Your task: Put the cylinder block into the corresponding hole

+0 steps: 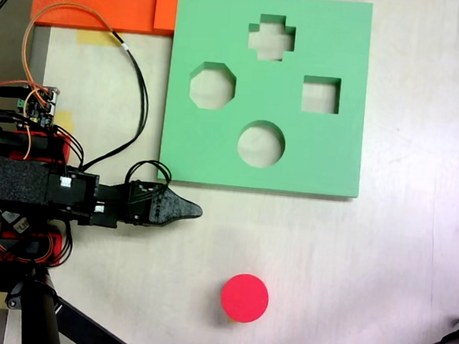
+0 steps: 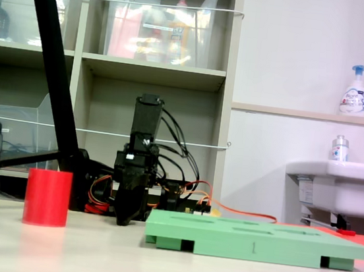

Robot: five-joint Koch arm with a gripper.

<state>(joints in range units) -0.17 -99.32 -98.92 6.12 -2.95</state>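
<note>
Currently the gripper [image 1: 188, 210] sits closed and empty, tip low over the table. Cylinder block [image 1: 245, 298] stands upright on the table, apart from the gripper, below and right of its tip in the first exterior view. Circular hole [image 1: 261, 143] in the green board [image 1: 342, 36] lies above-right of the tip.

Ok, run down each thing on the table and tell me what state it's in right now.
Cylinder: upright on the table, not held, outside the board.
Round hole: empty.
Board: flat on the table, all four cutouts empty.
Gripper: shut, holding nothing, apart from the cylinder, tip low by the board in the second exterior view.
</note>
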